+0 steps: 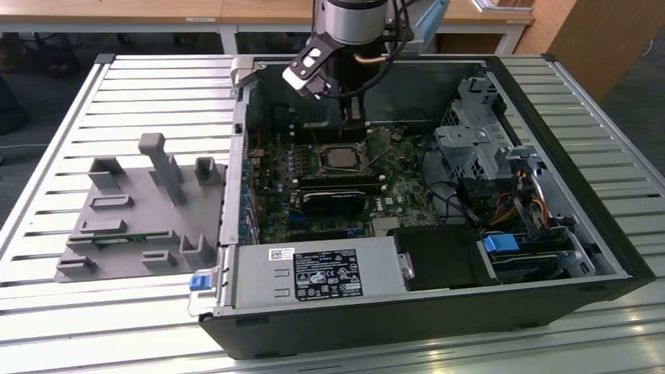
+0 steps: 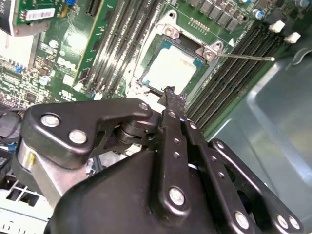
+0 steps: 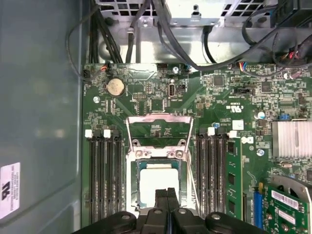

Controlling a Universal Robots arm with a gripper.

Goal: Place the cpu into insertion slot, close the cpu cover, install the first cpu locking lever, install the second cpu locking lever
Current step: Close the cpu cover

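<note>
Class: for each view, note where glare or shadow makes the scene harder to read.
Exterior view: the table slats glare brightly, and the inside of the case is shaded. Second wrist view: glare washes out the cpu face. First wrist view: soft sheen on the case wall.

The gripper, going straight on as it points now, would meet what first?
Probably the cpu, lying in the insertion slot just ahead of the gripper; the gap between them is hard to judge.

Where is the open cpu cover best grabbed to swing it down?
The cpu cover is a thin frame swung open off the insertion slot; probably pinch its free crossbar, the edge farthest from the cpu, claw coming from above.
</note>
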